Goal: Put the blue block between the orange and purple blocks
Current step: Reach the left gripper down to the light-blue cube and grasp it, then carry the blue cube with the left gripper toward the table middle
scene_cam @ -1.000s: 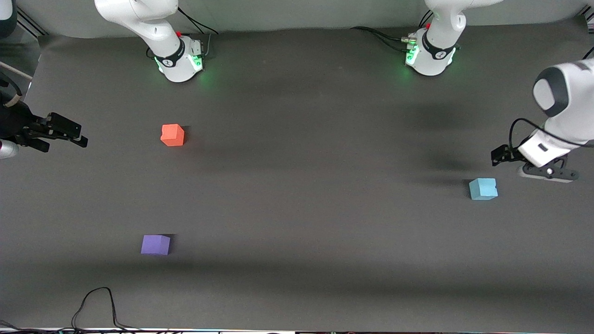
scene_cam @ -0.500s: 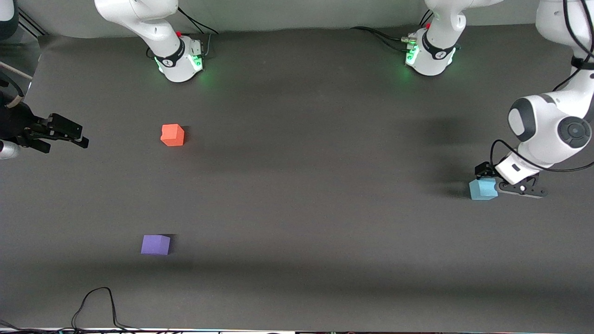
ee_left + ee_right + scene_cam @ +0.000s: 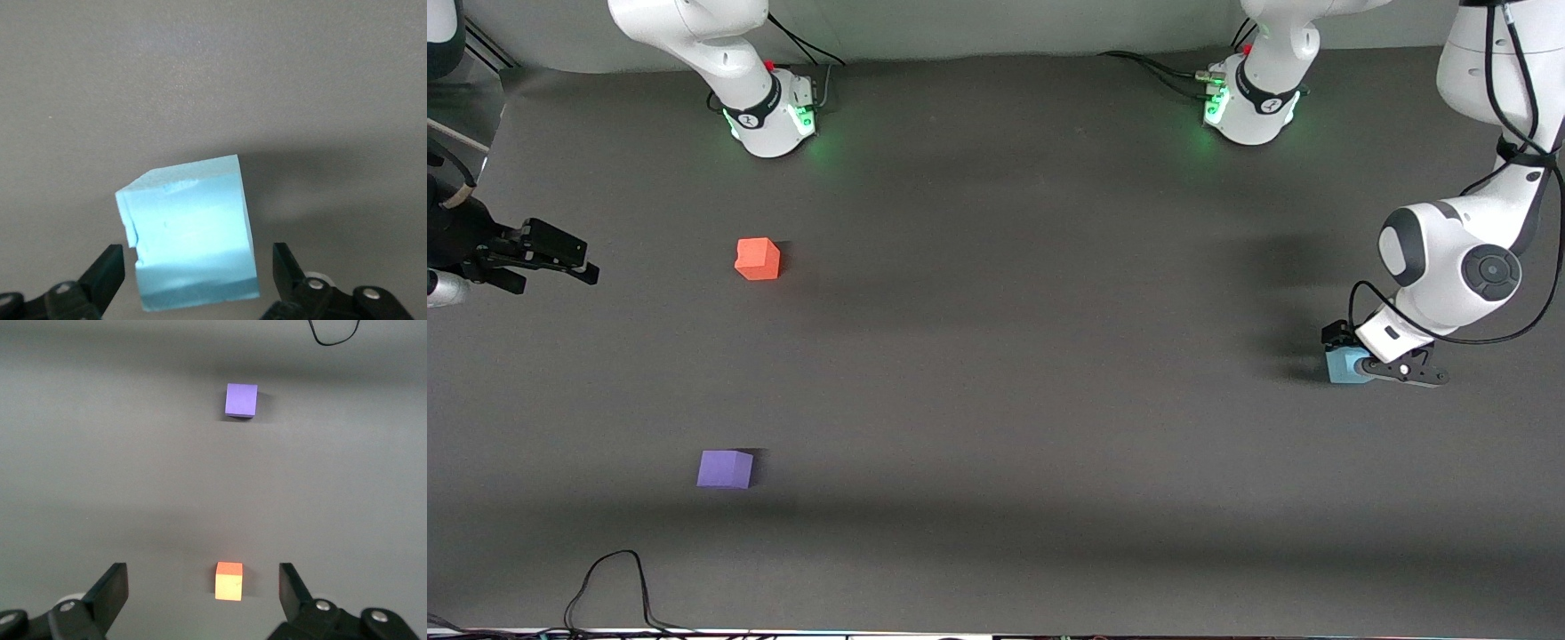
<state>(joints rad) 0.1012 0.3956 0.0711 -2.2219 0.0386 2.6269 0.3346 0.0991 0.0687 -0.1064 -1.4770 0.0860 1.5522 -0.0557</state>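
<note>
The left gripper has dropped, jaws apart, astride the blue block at the table's four o'clock, readying a grasp, while the right gripper waits, jaws spread, at nine o'clock.

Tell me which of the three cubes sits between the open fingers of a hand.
The blue block, at the left arm's end of the table, sits inside the open left hand. The orange block and purple block lie untouched.

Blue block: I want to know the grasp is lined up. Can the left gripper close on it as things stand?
Probably yes. The left gripper is open with the blue block between its fingers, nothing else near.
</note>
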